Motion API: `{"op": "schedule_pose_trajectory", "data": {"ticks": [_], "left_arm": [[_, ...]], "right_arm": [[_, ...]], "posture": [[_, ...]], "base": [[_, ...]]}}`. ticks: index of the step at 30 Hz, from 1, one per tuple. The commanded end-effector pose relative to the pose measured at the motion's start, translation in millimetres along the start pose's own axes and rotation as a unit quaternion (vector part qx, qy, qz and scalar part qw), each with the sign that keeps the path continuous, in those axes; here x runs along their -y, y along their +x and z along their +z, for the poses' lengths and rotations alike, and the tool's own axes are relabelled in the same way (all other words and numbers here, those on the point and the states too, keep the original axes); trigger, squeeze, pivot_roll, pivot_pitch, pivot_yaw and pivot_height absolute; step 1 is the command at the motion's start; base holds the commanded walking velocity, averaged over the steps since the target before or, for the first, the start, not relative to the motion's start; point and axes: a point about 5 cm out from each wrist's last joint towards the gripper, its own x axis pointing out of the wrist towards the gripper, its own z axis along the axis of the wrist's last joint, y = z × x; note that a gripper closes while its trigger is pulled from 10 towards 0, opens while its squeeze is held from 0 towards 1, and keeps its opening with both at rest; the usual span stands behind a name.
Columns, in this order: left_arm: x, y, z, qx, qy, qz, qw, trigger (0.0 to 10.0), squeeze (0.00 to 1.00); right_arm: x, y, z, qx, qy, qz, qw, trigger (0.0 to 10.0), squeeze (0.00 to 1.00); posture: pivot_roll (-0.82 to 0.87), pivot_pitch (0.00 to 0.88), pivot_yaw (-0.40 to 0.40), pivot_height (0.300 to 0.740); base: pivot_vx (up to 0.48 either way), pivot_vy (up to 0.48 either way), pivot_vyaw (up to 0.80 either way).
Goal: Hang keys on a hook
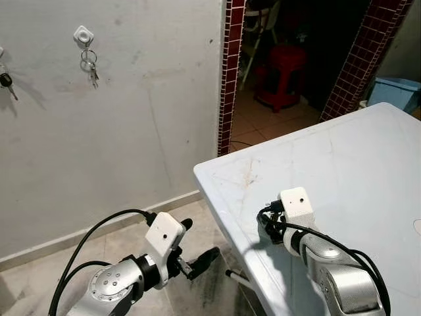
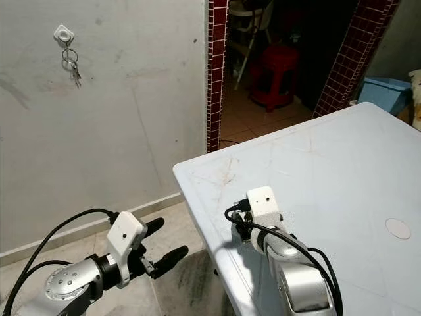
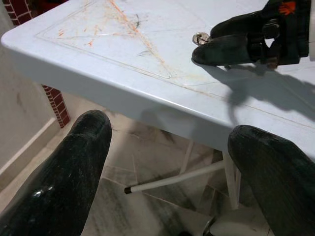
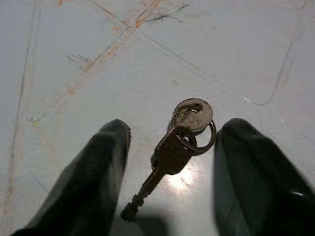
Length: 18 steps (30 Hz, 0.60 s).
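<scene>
With the right gripper (image 4: 167, 177) fingers spread wide and empty around the keys (image 4: 174, 147) on the counter (image 1: 342, 164), lower fully before closing, pinching the ring squarely.

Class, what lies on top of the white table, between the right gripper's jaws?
Keys on a ring lie flat on the white table, between the open jaws of the right gripper. The tabletop beneath them is bare.
</scene>
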Motion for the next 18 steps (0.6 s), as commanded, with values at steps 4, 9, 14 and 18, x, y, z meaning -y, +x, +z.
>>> {"op": "schedule_pose_trajectory", "data": {"ticks": [4,9,14,18], "left_arm": [[0.5,0.3,-0.8,-0.001,0.004,0.0,1.0,10.0,0.0],[1.0,0.6,-1.6,-0.004,0.005,-0.001,1.0,10.0,0.0],[1.1,0.2,-2.1,-0.004,0.005,-0.001,1.0,10.0,0.0],[0.8,0.3,-1.8,-0.005,0.006,-0.001,1.0,10.0,0.0]], "right_arm": [[6.0,7.5,-1.3,-0.019,0.028,-0.003,0.999,0.0,0.0],[4.3,8.3,-5.3,-0.036,0.052,0.007,0.998,0.0,0.0],[3.5,8.5,-8.0,-0.042,0.049,0.007,0.998,0.0,0.0],[4.0,8.1,-7.9,-0.044,0.051,0.006,0.998,0.0,0.0]], "posture": [[0.05,0.0,-0.013,0.74],[0.05,0.0,-0.014,0.74],[0.05,0.0,-0.013,0.74],[0.05,0.0,-0.012,0.74]], "base": [[0.0,0.0,0.0],[0.0,0.0,0.0],[0.0,0.0,0.0],[0.0,0.0,0.0]]}}
